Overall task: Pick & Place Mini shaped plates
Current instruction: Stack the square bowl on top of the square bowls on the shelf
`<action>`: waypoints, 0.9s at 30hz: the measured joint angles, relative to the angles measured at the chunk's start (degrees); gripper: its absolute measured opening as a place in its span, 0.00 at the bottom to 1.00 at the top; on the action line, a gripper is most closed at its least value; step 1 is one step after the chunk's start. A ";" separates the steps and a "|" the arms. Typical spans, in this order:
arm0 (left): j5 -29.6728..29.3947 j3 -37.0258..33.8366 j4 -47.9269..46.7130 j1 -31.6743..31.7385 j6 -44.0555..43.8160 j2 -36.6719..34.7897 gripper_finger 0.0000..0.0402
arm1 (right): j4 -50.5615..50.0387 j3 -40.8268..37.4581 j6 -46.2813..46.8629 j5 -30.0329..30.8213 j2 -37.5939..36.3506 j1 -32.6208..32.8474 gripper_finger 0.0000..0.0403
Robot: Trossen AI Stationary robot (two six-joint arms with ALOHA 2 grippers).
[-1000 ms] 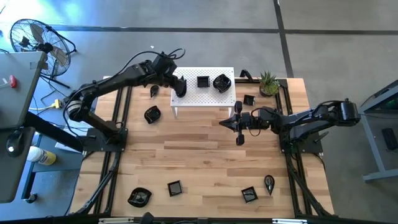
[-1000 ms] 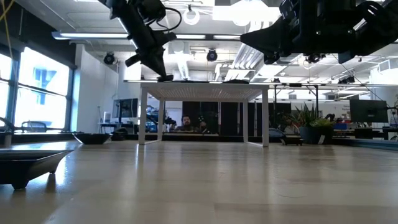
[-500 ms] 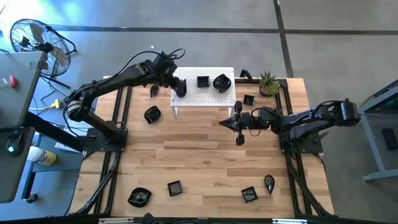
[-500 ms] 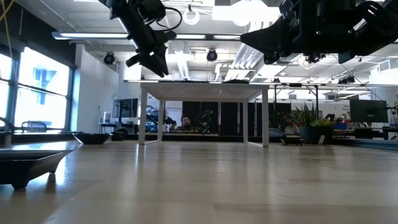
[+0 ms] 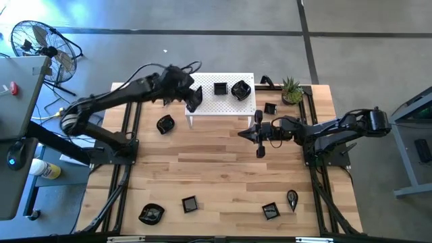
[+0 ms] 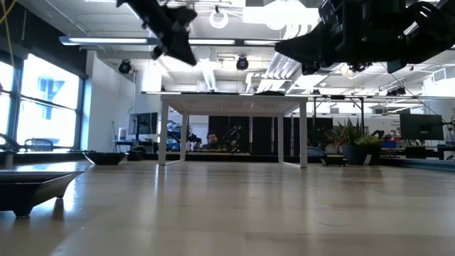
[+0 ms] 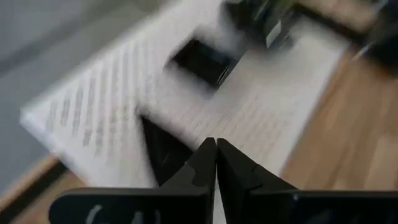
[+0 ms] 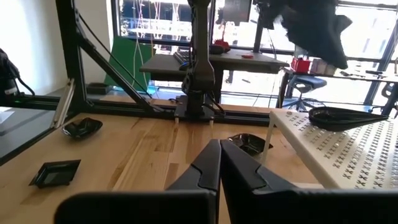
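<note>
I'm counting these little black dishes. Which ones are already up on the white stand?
Three, it seems: the square dish and the rounded dish beside it, plus a dark dish at the stand's left end, mostly hidden under the left gripper.

Left gripper (image 5: 194, 99) over the left end of the white perforated rectangular stand (image 5: 210, 104); two glossy black mini plates (image 5: 220, 88) lie beyond its fingers. Right gripper (image 5: 244, 133) hovers above the pale wooden slatted tabletop (image 5: 216, 175).
</note>
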 joint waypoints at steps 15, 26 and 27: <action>-5.32 -39.48 47.06 -17.73 2.80 -19.09 0.01 | -12.64 2.38 0.10 9.54 -3.00 2.43 0.01; -6.84 -52.73 61.28 -17.95 7.15 -28.73 0.01 | -69.40 24.57 9.58 15.23 -4.45 9.93 0.02; -6.84 -53.31 61.50 -17.68 7.66 -29.89 0.01 | -73.60 25.91 11.89 13.86 -3.95 11.27 0.03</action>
